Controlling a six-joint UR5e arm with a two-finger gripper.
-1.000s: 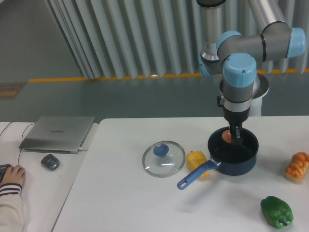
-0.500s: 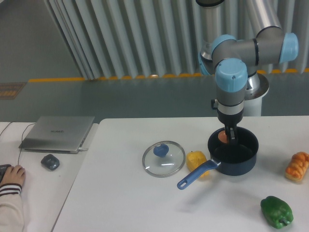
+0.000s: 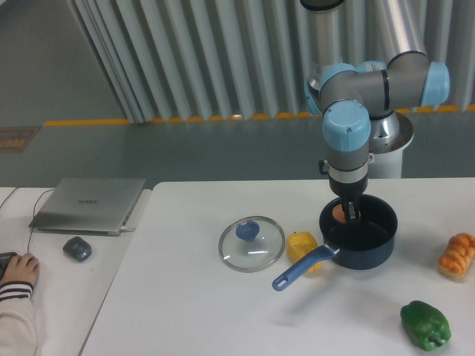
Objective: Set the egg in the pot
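The pot sits directly beneath the claw, its blue handle running down and to the left. The claw hangs just inside the pot's rim at the back-left, clamped on the egg. The glass lid lies well left of the claw, the yellow fruit nearer, lower left.

Just beside the dark gripper, the egg is orange-brown and the pot dark navy with a blue handle. To its left sit a yellow fruit and a clear, blue-knobbed lid.
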